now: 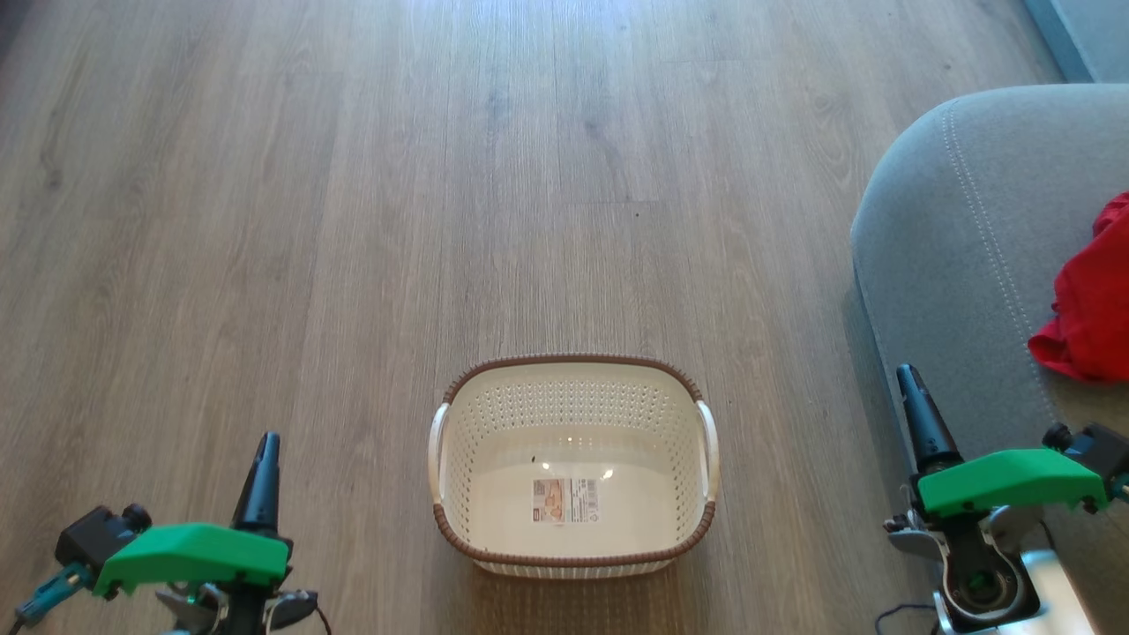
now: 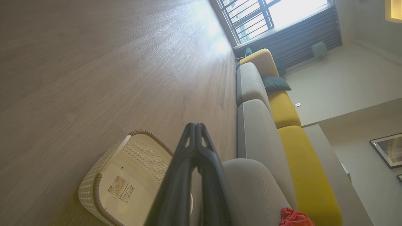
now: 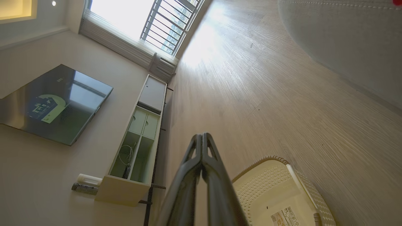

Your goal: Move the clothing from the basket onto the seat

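The clothing [image 1: 1089, 300] lay on the seat [image 1: 961, 220], back from its rounded corner. The basket [image 1: 573, 360] stood on the floor [image 1: 353, 220] nearby. The left fingers [image 1: 263, 481] and right fingers [image 1: 919, 419] were pressed together, gripping nothing.

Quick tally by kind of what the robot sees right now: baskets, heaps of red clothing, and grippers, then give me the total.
basket: 1, nothing in it but a label sticker
red clothing: 1 heap, lying on the seat
grippers: 2, the left gripper and the right gripper, both shut and holding nothing
Total: 4
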Motion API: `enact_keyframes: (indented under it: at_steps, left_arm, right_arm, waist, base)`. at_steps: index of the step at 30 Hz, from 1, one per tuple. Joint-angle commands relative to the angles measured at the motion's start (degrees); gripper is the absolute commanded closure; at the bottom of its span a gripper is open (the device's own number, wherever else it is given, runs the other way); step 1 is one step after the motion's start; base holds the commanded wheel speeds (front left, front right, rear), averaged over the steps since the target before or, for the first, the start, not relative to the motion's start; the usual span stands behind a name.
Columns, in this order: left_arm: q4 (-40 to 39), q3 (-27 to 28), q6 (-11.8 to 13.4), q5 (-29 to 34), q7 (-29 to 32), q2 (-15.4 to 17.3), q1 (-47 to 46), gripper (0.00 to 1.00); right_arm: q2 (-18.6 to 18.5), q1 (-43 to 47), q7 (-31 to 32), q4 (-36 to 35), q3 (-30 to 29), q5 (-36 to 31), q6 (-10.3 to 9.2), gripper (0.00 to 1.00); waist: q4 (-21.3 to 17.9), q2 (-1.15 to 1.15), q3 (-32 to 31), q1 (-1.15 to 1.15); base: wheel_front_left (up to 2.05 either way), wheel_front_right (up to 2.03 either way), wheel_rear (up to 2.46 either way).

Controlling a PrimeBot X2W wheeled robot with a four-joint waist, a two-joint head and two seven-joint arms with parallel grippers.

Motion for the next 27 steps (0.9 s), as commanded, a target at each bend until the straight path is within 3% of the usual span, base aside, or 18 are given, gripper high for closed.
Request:
enact_keyframes:
  at_steps: [1,27]
  left_arm:
    - [-2.12,1.57,-0.55,-1.92,0.41,0.62,-3.24,1.0]
    - [-2.55,2.13,-1.62,-19.11,4.69,0.76,-4.06,1.0]
  right_arm:
    - [0.21,-0.99,0.48,-2.34,0.18,1.87,0.0,1.0]
    - [1.11,-0.26,4.84,-4.28,-2.9,18.04,-0.01,1.0]
  waist:
    - [0.0,0.0,-0.04,0.0]
    - [-0.01,0.0,-0.73,0.0]
  base:
    - [0.0,0.0,0.0]
    - [0.0,0.0,0.0]
